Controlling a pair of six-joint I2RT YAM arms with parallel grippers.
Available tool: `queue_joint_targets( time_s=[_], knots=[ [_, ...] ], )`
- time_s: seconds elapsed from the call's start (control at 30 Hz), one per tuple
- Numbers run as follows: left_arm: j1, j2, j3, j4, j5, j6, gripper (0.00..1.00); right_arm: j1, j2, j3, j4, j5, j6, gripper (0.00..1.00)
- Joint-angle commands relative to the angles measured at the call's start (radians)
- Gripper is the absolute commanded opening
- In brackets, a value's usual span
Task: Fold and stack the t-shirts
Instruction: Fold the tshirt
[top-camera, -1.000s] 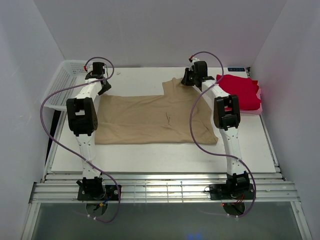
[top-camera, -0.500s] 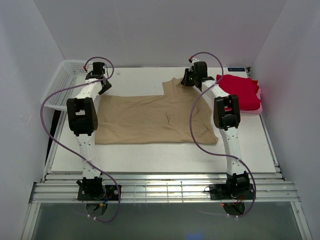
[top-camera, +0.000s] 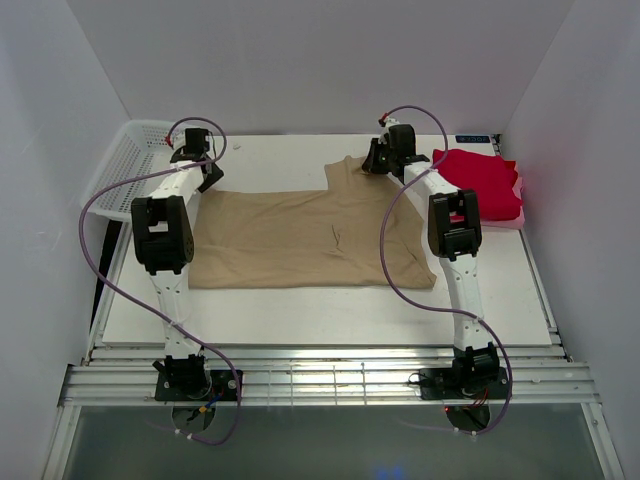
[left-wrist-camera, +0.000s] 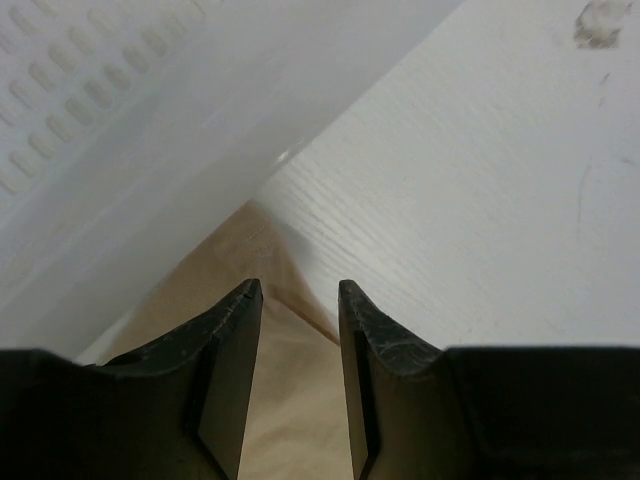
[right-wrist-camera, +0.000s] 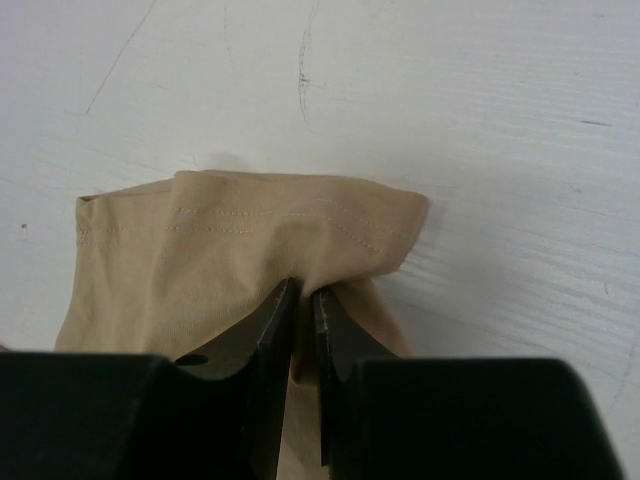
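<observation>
Top external view: the tan t-shirt (top-camera: 300, 240) lies spread flat across the middle of the bench (top-camera: 300, 305), with one sleeve reaching out from its far right part. The left gripper (top-camera: 207, 178) sits low at the tan t-shirt's far left corner, and the right gripper (top-camera: 372, 160) sits at the end of that far right sleeve. The red t-shirt (top-camera: 480, 180) lies bunched well to the right of the tan t-shirt, near the bench's far right corner and not touching the tan cloth. A white mesh basket (top-camera: 130, 160) leans at the bench edge just beyond the tan t-shirt's far left corner. From this view neither gripper's jaw state can be judged. Left wrist view: the left gripper (left-wrist-camera: 297, 292) has its jaws apart with a clear gap between them. The pointed corner of the tan t-shirt (left-wrist-camera: 200, 300) lies flat on the bench (left-wrist-camera: 480, 180) under and ahead of that gap, and nothing is pinched. The basket (left-wrist-camera: 80, 90) wall rises just beyond the corner on the left. Right wrist view: the right gripper (right-wrist-camera: 303, 292) has its jaws drawn almost together, clamped on a fold of the tan t-shirt (right-wrist-camera: 230, 240). The stitched hem of the sleeve bulges ahead of the jaws and is lifted into a loose roll. The bare bench (right-wrist-camera: 450, 100) extends beyond the sleeve and to its right.
</observation>
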Motion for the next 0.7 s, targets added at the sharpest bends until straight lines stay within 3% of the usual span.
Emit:
queue_joint_targets(
  time_s=[0.0,0.27,0.67],
  knots=[
    [0.047,0.036,-0.057,-0.137,-0.012,-0.024,0.48,-0.003,-0.053,-0.029,-0.004,-0.013,0.008,0.19],
    [-0.050,-0.017,-0.079,-0.082,-0.045,0.028,0.48,-0.003,-0.064,-0.058,0.002,-0.027,0.015,0.19],
    [-0.038,0.014,-0.030,-0.097,-0.111,0.041,0.48,-0.003,-0.093,-0.092,-0.012,-0.037,-0.012,0.19]
  ],
)
